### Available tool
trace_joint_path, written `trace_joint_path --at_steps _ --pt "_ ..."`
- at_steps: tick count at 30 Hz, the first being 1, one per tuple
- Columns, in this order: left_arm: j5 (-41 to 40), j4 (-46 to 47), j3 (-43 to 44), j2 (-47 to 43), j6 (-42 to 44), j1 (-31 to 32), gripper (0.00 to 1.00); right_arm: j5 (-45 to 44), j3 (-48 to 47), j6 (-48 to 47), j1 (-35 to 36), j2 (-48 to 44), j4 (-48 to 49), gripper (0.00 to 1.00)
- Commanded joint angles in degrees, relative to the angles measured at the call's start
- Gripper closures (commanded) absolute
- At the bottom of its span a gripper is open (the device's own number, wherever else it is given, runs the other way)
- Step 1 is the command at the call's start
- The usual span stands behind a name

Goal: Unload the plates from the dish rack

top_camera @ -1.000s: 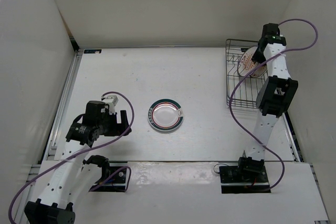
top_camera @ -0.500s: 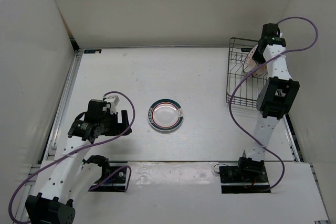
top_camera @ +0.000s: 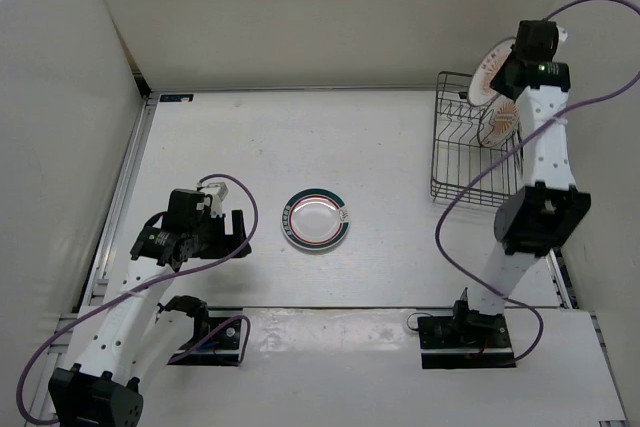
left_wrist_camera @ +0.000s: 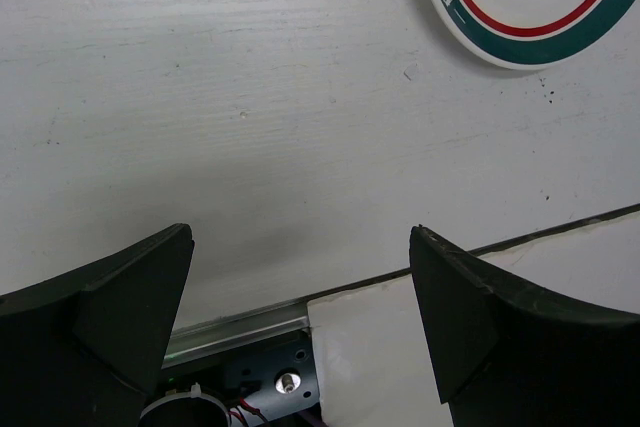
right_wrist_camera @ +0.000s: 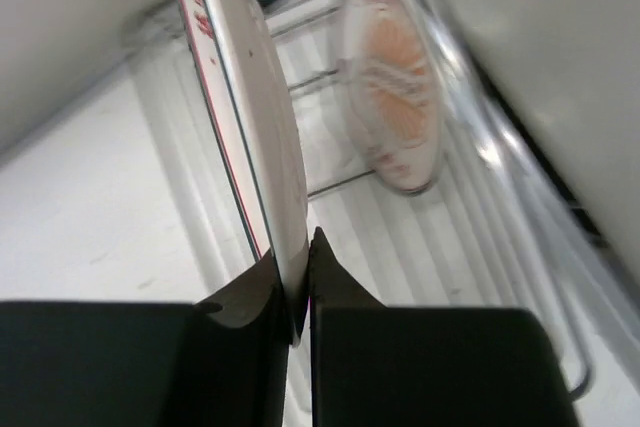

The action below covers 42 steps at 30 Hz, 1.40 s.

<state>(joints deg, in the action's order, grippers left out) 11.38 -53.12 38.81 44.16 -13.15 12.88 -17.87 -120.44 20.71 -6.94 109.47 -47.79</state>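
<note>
My right gripper (top_camera: 512,59) is shut on the rim of an orange sunburst plate (top_camera: 493,71) and holds it on edge above the black wire dish rack (top_camera: 462,152) at the far right. In the right wrist view the held plate (right_wrist_camera: 235,107) is edge-on between the jaws. A second sunburst plate (top_camera: 498,124) stands in the rack, blurred in the right wrist view (right_wrist_camera: 395,97). The teal-and-pink rimmed plate (top_camera: 316,220) lies flat mid-table, partly in the left wrist view (left_wrist_camera: 530,7). My left gripper (top_camera: 236,237) is open and empty, left of that plate.
White walls enclose the table on the left, back and right. The rack stands close to the right wall. A raised white strip (top_camera: 400,332) with both arm bases runs along the near edge. Purple cables loop off both arms.
My right gripper has lifted one sunburst plate up out of the rack, and the arm has stretched upward and back. The left arm has barely moved.
</note>
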Motion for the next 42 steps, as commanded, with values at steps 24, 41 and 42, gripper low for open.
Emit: trace_joint_path --at_steps 24,41,42 --pt "0.0 -0.1 0.5 1.7 -0.2 0.2 0.00 51.7 106.6 16.4 9.3 -77.8 21.0 1.00" --pt "1.9 0.5 0.4 3.0 0.0 0.2 0.00 36.0 108.2 19.3 9.0 -78.8 11.9 0.41" --pt "1.9 0.5 0.3 2.9 -0.1 0.2 0.00 34.8 106.2 18.4 9.0 -78.4 8.1 0.39"
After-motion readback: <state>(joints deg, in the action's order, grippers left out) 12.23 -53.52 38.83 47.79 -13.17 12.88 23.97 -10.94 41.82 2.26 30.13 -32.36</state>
